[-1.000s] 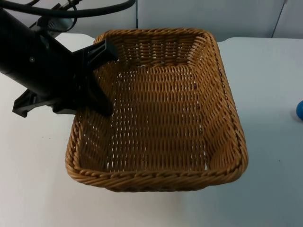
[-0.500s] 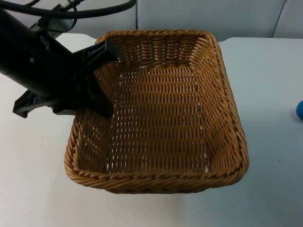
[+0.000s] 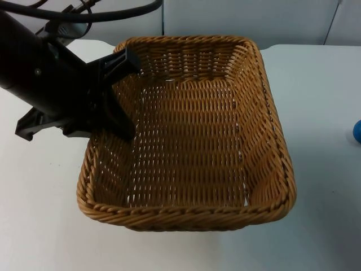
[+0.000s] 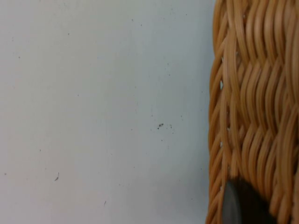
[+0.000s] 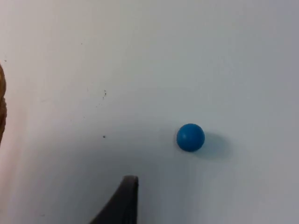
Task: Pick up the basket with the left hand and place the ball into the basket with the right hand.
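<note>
Basket point(image 3: 186, 132) left rim clamped by left pincer point(image 3: 115, 93); ball point(image 5: 190, 137) on table point(image 3: 316, 113).

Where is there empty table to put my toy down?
Bare white table lies between the wicker basket and the blue ball, and in front of the basket. Left of the basket is crowded: the left gripper clamps its rim.

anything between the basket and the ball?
Nothing: in the top view, bare white table runs from the basket to the blue ball. The right wrist view shows the same bare stretch beside the ball.
</note>
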You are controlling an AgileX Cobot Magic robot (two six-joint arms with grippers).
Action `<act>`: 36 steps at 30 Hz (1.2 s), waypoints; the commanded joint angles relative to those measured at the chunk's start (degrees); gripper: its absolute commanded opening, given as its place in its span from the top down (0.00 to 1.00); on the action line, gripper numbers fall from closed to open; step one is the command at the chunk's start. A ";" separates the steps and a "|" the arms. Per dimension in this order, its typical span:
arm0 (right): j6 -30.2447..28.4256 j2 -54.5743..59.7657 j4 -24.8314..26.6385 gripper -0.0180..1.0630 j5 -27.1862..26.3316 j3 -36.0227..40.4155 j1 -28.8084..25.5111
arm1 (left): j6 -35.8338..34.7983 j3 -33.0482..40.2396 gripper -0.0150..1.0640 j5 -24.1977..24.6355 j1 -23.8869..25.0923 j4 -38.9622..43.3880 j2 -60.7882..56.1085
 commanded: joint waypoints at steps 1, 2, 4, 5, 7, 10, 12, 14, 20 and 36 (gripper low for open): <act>-0.70 3.75 0.00 0.03 -0.80 -2.13 -0.41 | 0.21 0.09 0.99 0.85 0.24 -1.14 -0.90; -1.50 6.54 0.00 0.03 -0.38 -3.62 -0.41 | 0.21 0.09 0.99 0.75 0.24 -1.14 -0.90; -2.30 8.84 0.00 0.03 0.13 -4.95 -0.41 | 0.21 0.09 0.99 0.75 0.24 -1.14 -0.90; -2.44 12.77 0.00 0.03 0.17 -6.54 -0.41 | 0.21 0.09 0.99 0.75 0.24 -1.14 -0.90; -4.10 17.57 0.00 0.03 0.05 -8.21 -0.41 | 0.21 0.09 0.99 0.52 0.24 -1.26 -0.90; -5.00 21.69 0.00 0.03 0.04 -9.63 -0.41 | 0.21 0.09 0.99 0.43 0.24 -1.26 -0.90; -5.28 25.50 0.00 0.03 0.04 -10.70 -0.41 | 0.21 0.09 0.99 0.38 0.24 -1.26 -0.90; -5.87 27.40 0.00 0.03 -0.52 -10.75 -0.41 | 0.21 0.09 0.99 0.38 0.24 -1.26 -0.90; -6.27 35.74 0.00 0.03 -3.40 -10.98 -0.41 | 0.21 0.09 0.99 -0.20 0.24 -1.37 -0.90; -6.37 47.92 0.00 0.03 -5.14 -17.93 -0.41 | 0.21 0.09 0.99 -0.09 0.24 -1.37 -0.90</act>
